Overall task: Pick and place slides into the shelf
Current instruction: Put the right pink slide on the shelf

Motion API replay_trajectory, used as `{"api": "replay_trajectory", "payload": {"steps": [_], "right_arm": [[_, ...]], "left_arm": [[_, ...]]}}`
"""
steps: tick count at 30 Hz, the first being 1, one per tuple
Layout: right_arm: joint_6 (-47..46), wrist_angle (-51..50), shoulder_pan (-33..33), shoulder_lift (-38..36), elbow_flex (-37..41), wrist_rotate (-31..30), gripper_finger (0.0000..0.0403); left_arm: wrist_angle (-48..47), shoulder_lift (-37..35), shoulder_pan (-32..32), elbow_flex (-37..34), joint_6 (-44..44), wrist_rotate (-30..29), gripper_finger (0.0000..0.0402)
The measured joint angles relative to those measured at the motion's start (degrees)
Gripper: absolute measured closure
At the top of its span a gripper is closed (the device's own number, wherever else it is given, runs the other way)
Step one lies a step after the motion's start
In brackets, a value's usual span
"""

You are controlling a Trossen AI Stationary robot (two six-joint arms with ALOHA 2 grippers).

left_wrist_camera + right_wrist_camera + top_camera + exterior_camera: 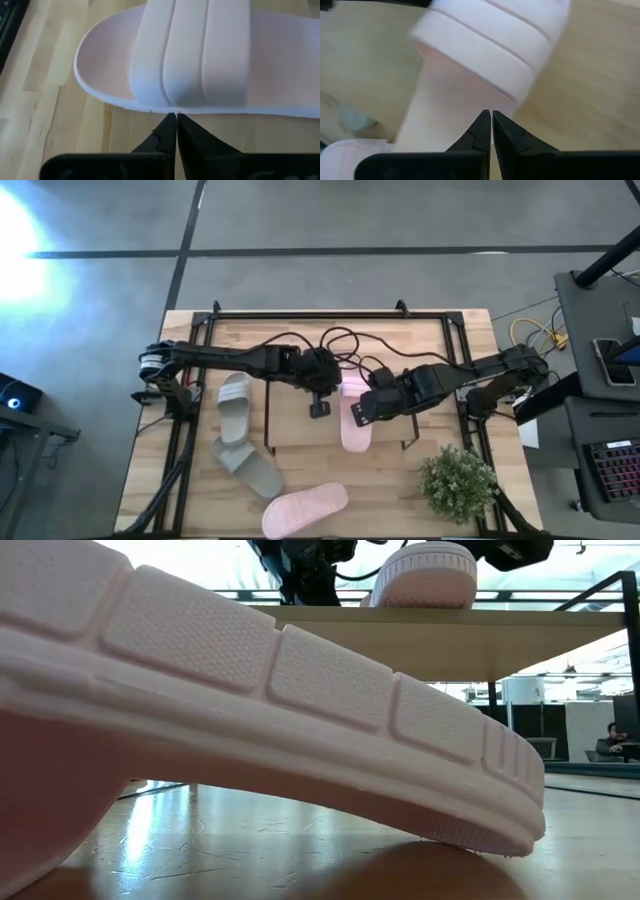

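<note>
One pink slide (354,420) lies on the shelf (300,350); my left pincer (176,116) and right pincer (487,114), both closed and empty, press its sides, likely nudging it straight.

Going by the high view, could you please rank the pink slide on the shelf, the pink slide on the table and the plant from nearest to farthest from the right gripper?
Right gripper, shut:
1. Pink slide on the shelf: right beside it.
2. Plant: on the right arm's side, at the near table edge.
3. Pink slide on the table: near edge, toward the left; only a little farther than the plant.
</note>
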State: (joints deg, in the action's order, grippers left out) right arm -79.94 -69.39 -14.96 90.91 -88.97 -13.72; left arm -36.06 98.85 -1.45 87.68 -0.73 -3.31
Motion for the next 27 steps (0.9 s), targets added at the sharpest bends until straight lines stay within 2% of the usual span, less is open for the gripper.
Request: {"api": "replay_trajectory", "payload": {"steps": [12, 17, 27], "right_arm": [[0.3, -1.6, 1.1, 0.0, 0.4, -4.3, 0.0392], [0.3, -4.8, 2.1, 0.0, 0.5, -4.5, 0.0392], [-0.7, -4.0, 0.3, 0.0, -1.0, -2.4, 0.0392]], "left_arm": [[2.7, 0.9, 0.0, 0.1, 0.2, 0.1, 0.0402], [2.6, 1.0, 0.0, 0.1, 0.2, 0.1, 0.0402], [2.5, 0.9, -0.8, 0.2, 3.0, -0.6, 0.0402]]}}
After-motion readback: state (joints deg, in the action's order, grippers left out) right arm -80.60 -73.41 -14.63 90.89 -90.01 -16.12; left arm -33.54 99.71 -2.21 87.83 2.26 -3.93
